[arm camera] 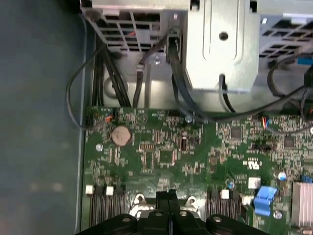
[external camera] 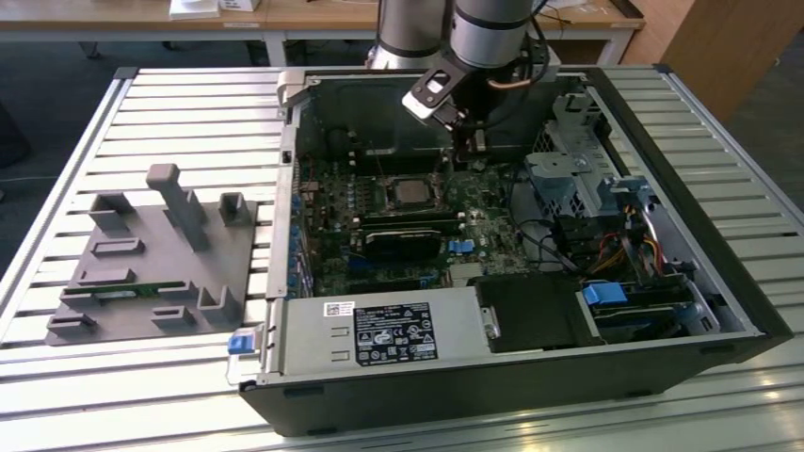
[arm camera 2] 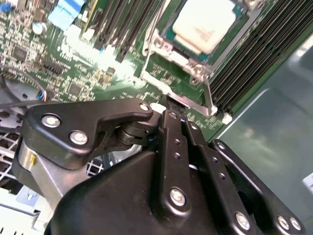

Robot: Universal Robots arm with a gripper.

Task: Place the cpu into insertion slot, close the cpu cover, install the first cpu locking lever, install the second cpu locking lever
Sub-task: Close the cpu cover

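Holding claw pressed together, can't tell if anything's pinched, seemingly for pushing not gripping; noting cpu seated flat in insertion slot just beyond tips.

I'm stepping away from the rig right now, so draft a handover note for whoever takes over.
Gripper: jaws closed together, low over the green circuit board beside the socket; whether they pinch anything, I cannot tell.
Small pale square cpu: seated in the silver-rimmed insertion slot.
Thin silvery cpu cover frame: looks open, lying between chip and gripper.
Done: cpu placed.
Left: closing the cover, then both locking levers.
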